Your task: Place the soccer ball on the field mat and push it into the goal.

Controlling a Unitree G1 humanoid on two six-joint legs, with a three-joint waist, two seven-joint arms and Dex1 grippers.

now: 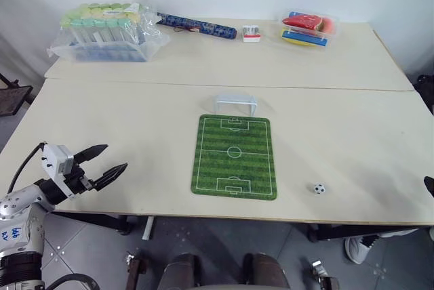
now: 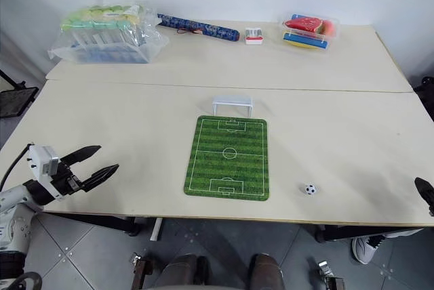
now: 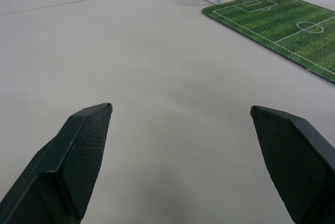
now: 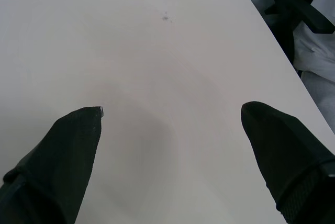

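Table (image 1: 135, 134) (mat (image 1: 235, 156), goal (image 1: 236, 103), ball (image 1: 319, 188))

One tiny black-and-white soccer ball (image 1: 319, 188), one green striped field mat (image 1: 234, 156), one white translucent goal frame (image 1: 236, 103) — and two clear plastic containers (image 1: 309, 28) (image 1: 108, 32).

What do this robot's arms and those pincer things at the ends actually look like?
The left gripper has two black, tapered jaws with a fine dimpled texture on the inner faces. Behind them sits a small white boxy block, and a thin black cable loops to it. The forearm is silver-grey with small dark lettering. The right gripper has the same black, wedge-shaped jaws.
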